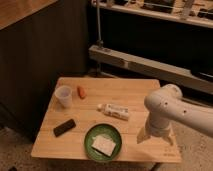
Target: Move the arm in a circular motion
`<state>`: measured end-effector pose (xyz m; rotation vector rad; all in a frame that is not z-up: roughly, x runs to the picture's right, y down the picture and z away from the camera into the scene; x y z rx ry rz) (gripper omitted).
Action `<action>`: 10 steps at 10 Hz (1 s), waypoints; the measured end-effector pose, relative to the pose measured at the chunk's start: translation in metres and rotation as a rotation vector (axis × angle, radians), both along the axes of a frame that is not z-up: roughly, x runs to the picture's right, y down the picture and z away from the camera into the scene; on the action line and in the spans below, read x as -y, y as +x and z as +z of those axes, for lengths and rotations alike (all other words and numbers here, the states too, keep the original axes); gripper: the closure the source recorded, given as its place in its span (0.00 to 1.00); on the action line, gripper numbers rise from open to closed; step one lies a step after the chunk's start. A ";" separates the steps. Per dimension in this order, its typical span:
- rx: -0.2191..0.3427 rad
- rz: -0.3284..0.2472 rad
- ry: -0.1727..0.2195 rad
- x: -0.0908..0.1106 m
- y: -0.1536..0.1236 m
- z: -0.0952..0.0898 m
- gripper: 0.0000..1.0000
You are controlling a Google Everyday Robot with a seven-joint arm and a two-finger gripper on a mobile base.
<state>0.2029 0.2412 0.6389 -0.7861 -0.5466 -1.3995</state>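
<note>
The white arm (pixel 165 105) reaches in from the right edge of the camera view, with a rounded joint bearing small dark holes. Its lower segment points down over the front right part of the wooden table (pixel 135 92). The gripper (pixel 155 136) hangs at the end of this segment, well above the table top near its right edge. It holds nothing that I can see. It is to the right of the green plate (pixel 90 136) and below the white tube (pixel 115 110).
On the table are a clear cup (pixel 63 96), a small orange item (pixel 81 92), a black flat object (pixel 64 127) and a white square (pixel 103 145) on the green plate. A dark wall and a metal rail (pixel 150 65) stand behind.
</note>
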 end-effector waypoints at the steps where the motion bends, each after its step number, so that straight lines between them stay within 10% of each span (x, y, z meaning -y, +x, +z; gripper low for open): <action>1: 0.038 -0.076 0.007 -0.004 -0.040 -0.009 0.20; 6: 0.286 -0.298 0.012 0.008 -0.174 -0.016 0.20; 10: 0.397 -0.435 0.024 0.040 -0.250 0.017 0.20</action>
